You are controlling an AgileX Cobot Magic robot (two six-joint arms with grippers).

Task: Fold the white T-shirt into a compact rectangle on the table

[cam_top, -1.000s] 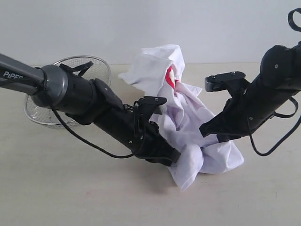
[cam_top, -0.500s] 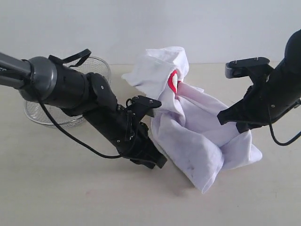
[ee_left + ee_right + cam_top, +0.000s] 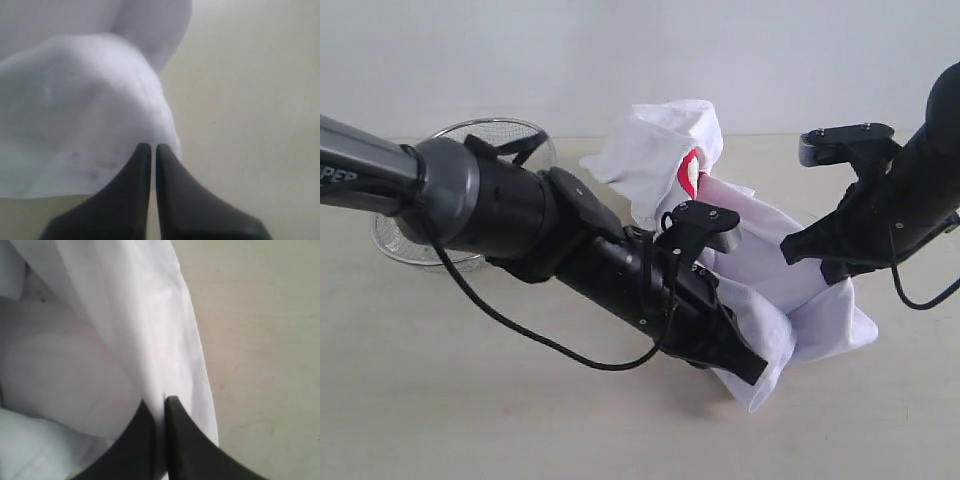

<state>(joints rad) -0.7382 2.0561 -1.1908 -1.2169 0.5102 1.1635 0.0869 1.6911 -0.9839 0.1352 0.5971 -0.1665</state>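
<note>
The white T-shirt (image 3: 765,240) lies bunched in a heap on the table (image 3: 470,400), with a bit of its red band (image 3: 688,172) showing near the top. My left gripper (image 3: 752,372) reaches across to the heap's lower front corner. In the left wrist view it (image 3: 150,146) is shut, tips against a rounded fold of the shirt (image 3: 75,110), with no cloth seen between the fingers. On the shirt's right side, my right gripper (image 3: 835,272) holds an edge lifted off the table. The right wrist view shows it (image 3: 159,401) shut with a white fold (image 3: 140,315) pinched between the fingers.
A round silver wire-mesh basket (image 3: 520,140) stands at the back left, partly behind the left arm. A black cable (image 3: 520,325) loops under that arm. Bare table (image 3: 260,340) spreads in front and to the right of the shirt.
The right gripper dragged its shirt edge rightward and up, spreading the heap. The left gripper drew back from the cloth, then pushed forward and right to the shirt's lower corner.
</note>
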